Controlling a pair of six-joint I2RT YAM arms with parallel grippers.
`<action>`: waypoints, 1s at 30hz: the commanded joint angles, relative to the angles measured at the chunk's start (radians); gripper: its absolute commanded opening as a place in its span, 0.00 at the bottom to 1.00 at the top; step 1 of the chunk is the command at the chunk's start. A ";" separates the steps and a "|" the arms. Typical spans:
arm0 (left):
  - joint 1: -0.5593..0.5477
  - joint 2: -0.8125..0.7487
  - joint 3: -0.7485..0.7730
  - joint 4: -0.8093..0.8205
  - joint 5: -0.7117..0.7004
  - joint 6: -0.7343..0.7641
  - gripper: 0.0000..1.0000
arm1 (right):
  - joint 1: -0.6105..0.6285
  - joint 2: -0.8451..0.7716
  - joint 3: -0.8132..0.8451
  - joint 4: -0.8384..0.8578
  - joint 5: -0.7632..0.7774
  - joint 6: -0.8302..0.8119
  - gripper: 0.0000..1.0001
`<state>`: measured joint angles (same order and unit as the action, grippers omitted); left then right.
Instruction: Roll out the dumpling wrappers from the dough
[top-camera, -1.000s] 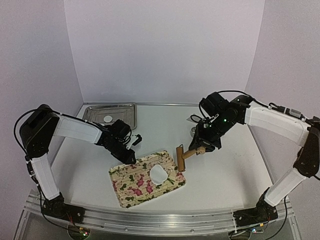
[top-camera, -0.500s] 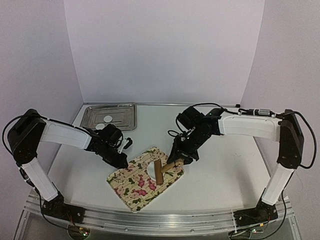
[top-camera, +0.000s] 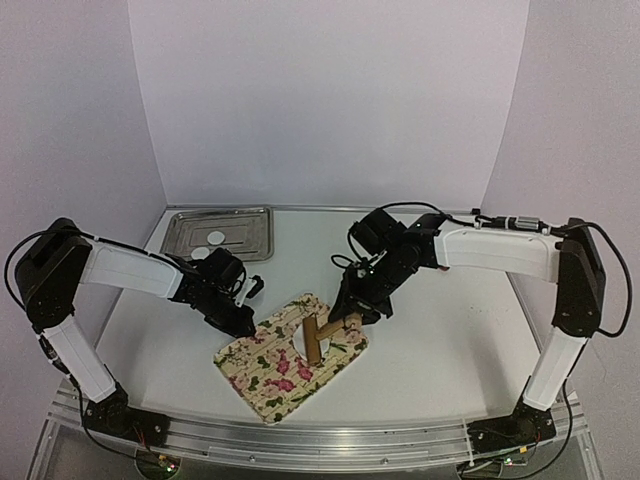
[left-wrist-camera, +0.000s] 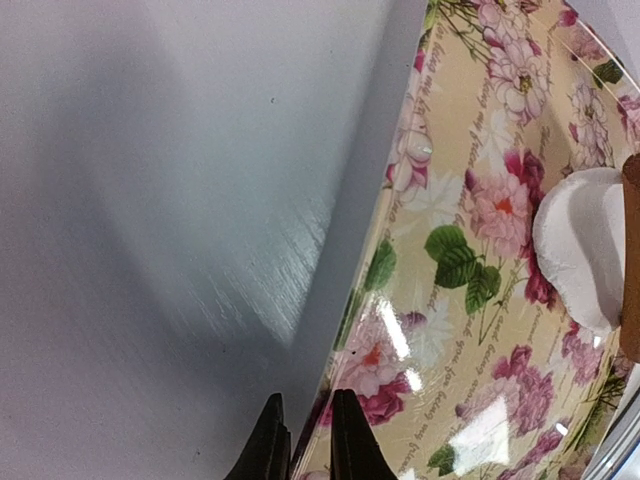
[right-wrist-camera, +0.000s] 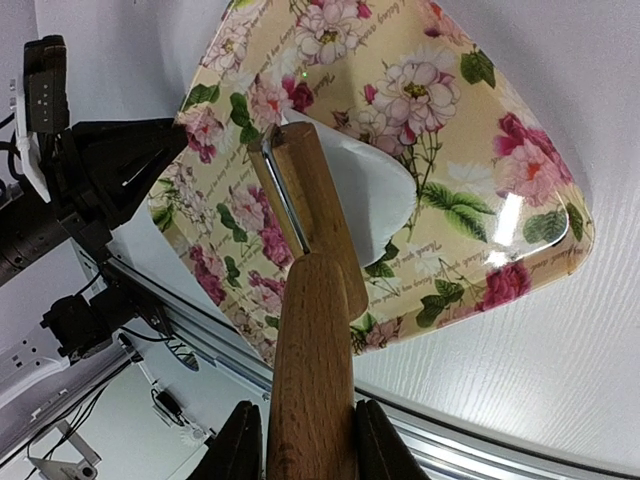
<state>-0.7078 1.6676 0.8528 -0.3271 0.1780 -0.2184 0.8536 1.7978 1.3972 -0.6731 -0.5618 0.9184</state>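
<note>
From above, the left jaws meet the floral board (top-camera: 262, 378) at its left edge. The right jaws hold a rolling pin (top-camera: 313, 338) over it. Two dumpling wrappers lie in the metal tray (top-camera: 247, 232).

Left wrist: jaws nearly closed, pinching the board's rim, with the dough (left-wrist-camera: 578, 245) farther along.

Right wrist: jaws clamp the pin's handle (right-wrist-camera: 310, 400), and the roller lies on the dough.

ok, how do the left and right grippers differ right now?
The left gripper pinches the thin edge of the floral board, jaws nearly together. The right gripper clamps the handle of the wooden roller, jaws set wider. The left gripper sits at the board's left edge. The right gripper is at its right side, with the roller head across the dough. Both are closed on something.
</note>
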 joint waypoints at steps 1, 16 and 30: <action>-0.007 -0.030 -0.003 -0.031 -0.012 -0.016 0.16 | 0.005 0.031 0.049 0.027 0.022 -0.001 0.00; -0.007 0.002 0.005 -0.049 -0.048 -0.027 0.11 | -0.001 0.115 0.080 -0.202 0.183 0.034 0.00; -0.007 0.025 0.004 -0.038 -0.036 -0.044 0.04 | -0.007 0.284 0.115 -0.247 0.193 -0.019 0.00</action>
<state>-0.7109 1.6676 0.8536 -0.3428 0.1550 -0.2329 0.8458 1.9443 1.5336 -0.7899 -0.5458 0.9374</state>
